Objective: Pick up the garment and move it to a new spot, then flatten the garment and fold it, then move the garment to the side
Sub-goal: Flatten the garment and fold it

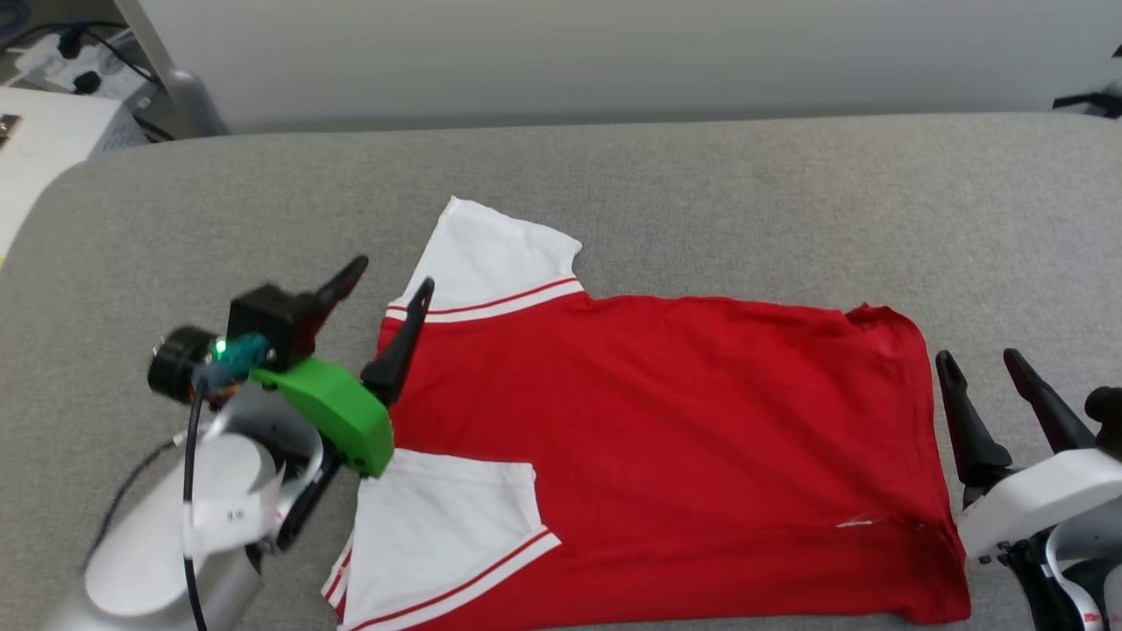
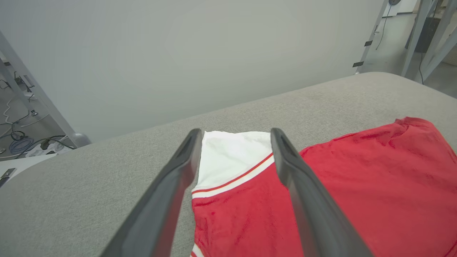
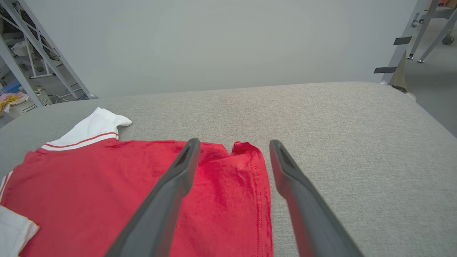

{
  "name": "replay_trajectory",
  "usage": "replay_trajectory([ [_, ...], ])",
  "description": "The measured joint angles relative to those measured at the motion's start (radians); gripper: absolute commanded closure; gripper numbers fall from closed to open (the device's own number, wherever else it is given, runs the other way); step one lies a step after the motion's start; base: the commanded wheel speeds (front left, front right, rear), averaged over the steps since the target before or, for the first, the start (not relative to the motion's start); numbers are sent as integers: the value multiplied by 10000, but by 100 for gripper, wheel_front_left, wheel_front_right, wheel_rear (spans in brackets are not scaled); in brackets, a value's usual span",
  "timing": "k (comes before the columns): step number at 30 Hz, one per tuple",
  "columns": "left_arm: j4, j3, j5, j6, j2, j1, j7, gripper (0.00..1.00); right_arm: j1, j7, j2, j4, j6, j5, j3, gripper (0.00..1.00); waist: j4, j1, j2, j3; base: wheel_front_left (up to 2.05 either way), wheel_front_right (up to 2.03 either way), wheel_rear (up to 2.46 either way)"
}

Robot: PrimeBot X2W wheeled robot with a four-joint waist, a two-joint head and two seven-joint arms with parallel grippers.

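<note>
Lying flat on nubbly grey cloth [image 1: 701, 193], red garment [image 1: 666, 438]; left hand [image 1: 393, 273], right hand [image 1: 977, 357] spread wide

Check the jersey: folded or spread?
Mostly spread: the garment lies full length on the grey surface, far sleeve out flat; near sleeve looks turned in over the body, near edge cropped.

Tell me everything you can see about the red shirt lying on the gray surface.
The garment is a red T-shirt with white short sleeves edged in red-and-white stripes, of soft, knit-looking cloth. It lies spread nearly flat on the gray padded surface, plain red face up, sleeves toward the robot's left and hem toward its right, slightly wrinkled near the hem. The left gripper, open, hangs by the far shoulder; the right gripper, open, is beside the hem. Neither grips it.
</note>
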Motion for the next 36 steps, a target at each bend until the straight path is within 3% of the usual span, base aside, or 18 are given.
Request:
replay_trajectory([
  [4,686,-211,226,-481,341,-1623,1448,0,-273,-31,115,-165,0,-17,228,0,-293,0,0,549,0,0,0],
  [10,1933,-619,-8,-1338,366,-3774,3689,0,-692,-136,255,-364,0,-73,391,0,-767,1,0,1398,0,0,0],
  [17,3908,-1147,-546,-1653,267,-6292,6243,0,-1189,-426,458,-487,0,-107,874,0,-1396,1,0,2609,0,0,0],
  [24,5288,-1521,-669,-1718,274,-7003,6776,0,-1496,-575,520,-374,0,-105,1095,0,-1840,2,0,3381,0,0,0],
  [33,6569,-1812,-629,-1728,357,-7590,6357,0,-1644,-767,523,-86,0,-86,1287,0,-2245,1,0,3880,0,0,0],
  [35,6541,-1814,-1453,-1708,274,-7589,6872,100,-1663,-779,491,-35,0,-86,1335,0,-2276,1,0,3905,0,0,0],
  [36,6504,-1822,-1783,-1708,290,-7598,7127,100,-1663,-779,477,-21,0,-86,1344,0,-2272,1,0,3900,0,0,0],
])
